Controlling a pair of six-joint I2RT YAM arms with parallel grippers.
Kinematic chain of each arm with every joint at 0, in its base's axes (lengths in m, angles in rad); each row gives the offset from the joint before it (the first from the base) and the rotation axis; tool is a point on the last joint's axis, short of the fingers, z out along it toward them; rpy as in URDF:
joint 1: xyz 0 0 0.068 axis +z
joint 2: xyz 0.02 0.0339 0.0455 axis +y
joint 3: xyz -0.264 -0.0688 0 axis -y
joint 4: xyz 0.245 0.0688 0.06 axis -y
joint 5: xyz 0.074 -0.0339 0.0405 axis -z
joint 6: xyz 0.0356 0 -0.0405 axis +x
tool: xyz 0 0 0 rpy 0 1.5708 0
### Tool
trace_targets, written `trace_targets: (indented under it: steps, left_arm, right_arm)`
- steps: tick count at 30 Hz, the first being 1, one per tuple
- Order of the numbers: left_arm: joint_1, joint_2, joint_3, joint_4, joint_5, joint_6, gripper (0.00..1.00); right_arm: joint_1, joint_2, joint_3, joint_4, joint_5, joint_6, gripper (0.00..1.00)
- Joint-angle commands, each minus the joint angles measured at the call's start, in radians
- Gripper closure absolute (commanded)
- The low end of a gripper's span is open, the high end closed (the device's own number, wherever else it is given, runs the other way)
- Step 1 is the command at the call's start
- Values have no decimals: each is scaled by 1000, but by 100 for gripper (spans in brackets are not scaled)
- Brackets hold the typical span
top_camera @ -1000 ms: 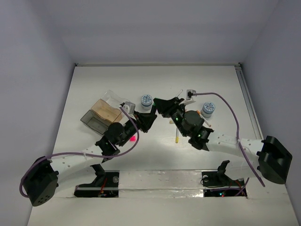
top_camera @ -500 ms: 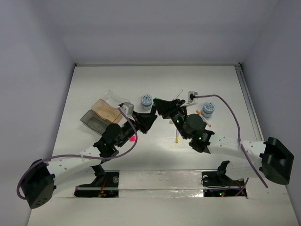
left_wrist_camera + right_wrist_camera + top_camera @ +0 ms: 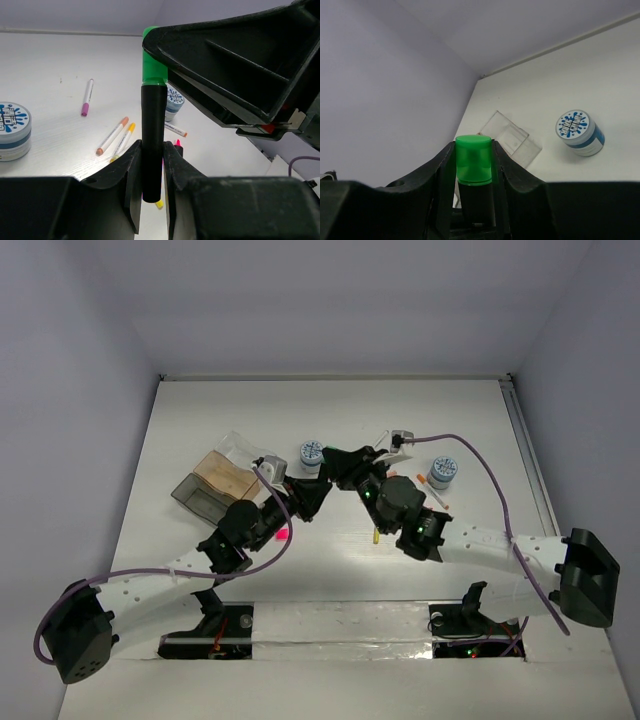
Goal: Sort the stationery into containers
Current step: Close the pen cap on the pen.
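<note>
A black marker with a green cap stands upright above the table. My left gripper is shut on its black barrel. My right gripper is shut on the green cap from the other end. In the top view the two grippers meet tip to tip, left gripper and right gripper, and the marker between them is mostly hidden. The containers lie to the left: a clear tray, a tan tray and a smoky grey tray.
Two blue-white tubs stand on the table, one behind the grippers and one to the right. Thin white pens lie loose on the table, with a pink-capped marker below the left wrist. The right arm's purple cable arcs overhead.
The right arm has shifted a little to the left, toward the left gripper. Both grips have stayed the same.
</note>
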Motion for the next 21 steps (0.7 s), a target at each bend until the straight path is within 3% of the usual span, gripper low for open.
trace_targets:
  steps: [1, 13, 21]
  left_arm:
    - [19, -21, 74, 136, -113, 35, 100]
    - [19, -6, 95, 179, -164, 81, 100]
    - [19, -49, 123, 153, -139, 129, 100]
  right_arm:
    - [73, 43, 46, -158, 16, -20, 100]
    - [125, 110, 91, -194, 67, -30, 100]
    - [126, 69, 16, -206, 0, -45, 100]
